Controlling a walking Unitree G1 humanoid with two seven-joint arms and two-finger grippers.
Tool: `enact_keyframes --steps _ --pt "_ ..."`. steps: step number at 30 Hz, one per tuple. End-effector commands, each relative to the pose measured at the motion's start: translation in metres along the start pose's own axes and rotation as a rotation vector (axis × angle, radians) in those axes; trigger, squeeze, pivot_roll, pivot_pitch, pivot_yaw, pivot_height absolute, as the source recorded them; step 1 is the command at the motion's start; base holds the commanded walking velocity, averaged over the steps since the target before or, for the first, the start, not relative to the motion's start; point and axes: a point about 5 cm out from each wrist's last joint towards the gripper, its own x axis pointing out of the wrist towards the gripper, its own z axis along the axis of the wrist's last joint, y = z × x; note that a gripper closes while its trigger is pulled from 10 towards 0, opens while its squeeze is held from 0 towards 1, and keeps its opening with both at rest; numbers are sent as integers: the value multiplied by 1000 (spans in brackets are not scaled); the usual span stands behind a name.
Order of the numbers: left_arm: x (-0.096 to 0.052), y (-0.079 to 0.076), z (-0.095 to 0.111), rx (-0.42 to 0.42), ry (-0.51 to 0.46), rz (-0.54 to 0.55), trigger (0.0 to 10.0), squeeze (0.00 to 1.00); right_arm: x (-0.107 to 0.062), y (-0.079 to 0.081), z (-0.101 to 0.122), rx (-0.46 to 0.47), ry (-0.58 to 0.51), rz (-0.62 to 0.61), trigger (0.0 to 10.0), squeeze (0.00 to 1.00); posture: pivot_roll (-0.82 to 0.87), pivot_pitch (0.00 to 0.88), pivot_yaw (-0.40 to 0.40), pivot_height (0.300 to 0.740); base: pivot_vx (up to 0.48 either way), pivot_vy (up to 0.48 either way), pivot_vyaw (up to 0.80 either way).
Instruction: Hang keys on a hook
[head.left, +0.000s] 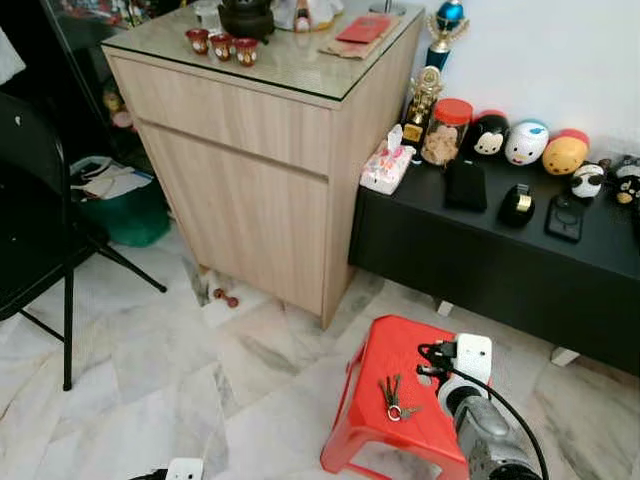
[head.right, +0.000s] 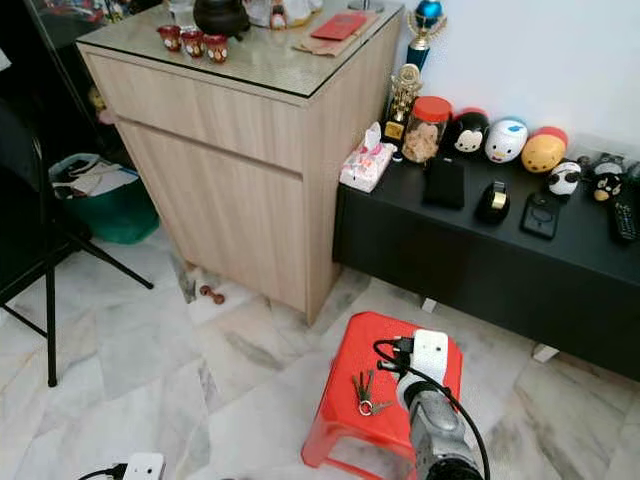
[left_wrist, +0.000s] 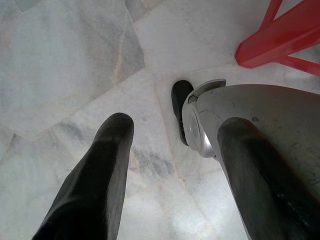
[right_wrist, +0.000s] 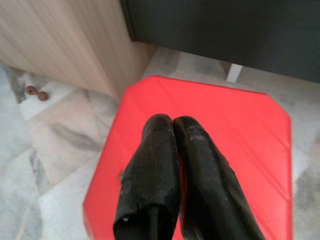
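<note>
Right hand (right_wrist: 172, 122) hangs above the red plastic stool (head.left: 420, 350), its two black fingers pressed together and holding nothing. On that stool's seat lies the small bunch of metal keys (head.left: 392, 397), towards its near left part, just to the left of the right forearm, long axis running roughly away from the robot. The right arm is clearly the nearer one; the left hand (left_wrist: 170, 165), fingers spread wide, idles low over the marble floor (head.left: 150, 380). Open seat surrounds the keys, with the stool's left edge close by. No hook can be made out around the light wooden cabinet (head.left: 250, 170) or the low black tabletop (head.left: 500, 240).
</note>
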Motion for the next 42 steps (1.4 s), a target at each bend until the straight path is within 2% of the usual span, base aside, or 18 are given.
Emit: enact_keyframes --steps 1,10,12,15,23,29,35,38,42 --pt "-2 -7 -12 9 45 -30 10000 0 1 -3 2 -17 3 -29 10000 0 146 109 -37 726 0 0 0" --pt "-2 -5 -12 15 48 -32 10000 0 2 1 6 -18 -15 7 10000 0 149 98 -34 661 0 0 0" --pt "-2 -5 -12 16 48 -32 10000 0 2 1 6 -19 -18 8 10000 0 150 96 -34 661 0 0 0" --pt "-2 -5 -11 18 44 -33 10000 0 3 1 5 -75 0 -16 10000 0 150 96 -33 661 0 0 0" --pt "-2 -8 -12 16 41 -40 10000 0 6 10 10 -73 -14 12 10000 0 151 100 -36 661 0 0 0" --pt "-2 -11 -11 11 41 -58 10000 0 7 10 11 -101 4 -2 10000 0 152 103 -37 661 0 0 0" --pt "-2 -10 -10 8 38 -54 10000 0 6 10 10 -95 -11 -3 10000 0 153 105 -37 616 0 0 0" --pt "-2 -9 -10 11 39 -48 10000 0 6 9 10 -133 -8 -17 10000 0 153 107 -36 616 0 0 0" --pt "-2 -7 -9 8 30 -33 10000 0 6 11 10 -117 -7 -2 10000 0 154 110 -35 616 0 0 0"
